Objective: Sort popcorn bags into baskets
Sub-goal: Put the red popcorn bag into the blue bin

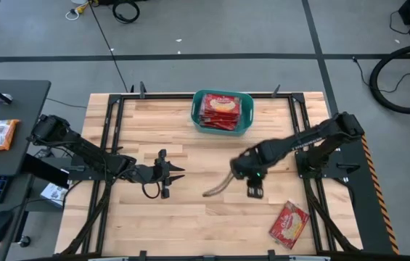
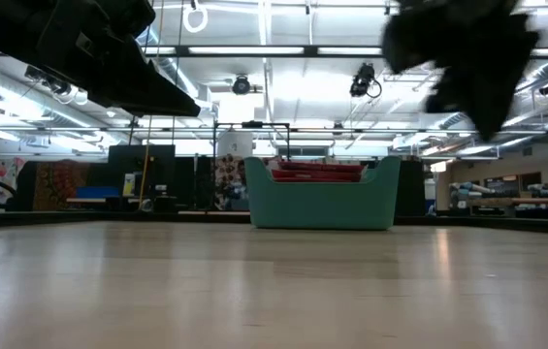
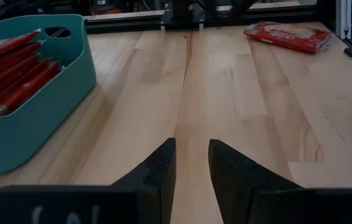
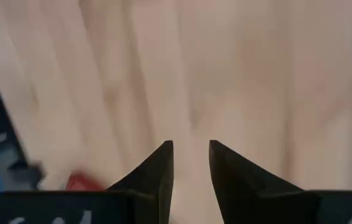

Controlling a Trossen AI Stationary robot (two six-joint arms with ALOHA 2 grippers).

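The teal basket [image 1: 223,129] stands at the table's far middle with several red popcorn bags [image 1: 220,109] stacked inside. It also shows in the low view [image 2: 322,206] and in the left wrist view [image 3: 32,118]. One red popcorn bag [image 1: 289,223] lies flat on the table near the front right; it shows in the left wrist view too [image 3: 288,36]. My left gripper [image 1: 182,173] hovers over the table's middle left, open by a narrow gap and empty [image 3: 192,158]. My right gripper [image 1: 253,190] hangs over the table right of centre, open by a narrow gap and empty [image 4: 191,155].
Bare wood table [image 1: 190,217] lies between the two grippers and the front edge. A black frame [image 1: 117,109] runs round the table. A side desk [image 1: 1,130] with packets stands off the left edge. A red patch [image 4: 85,182] shows at the right wrist view's edge.
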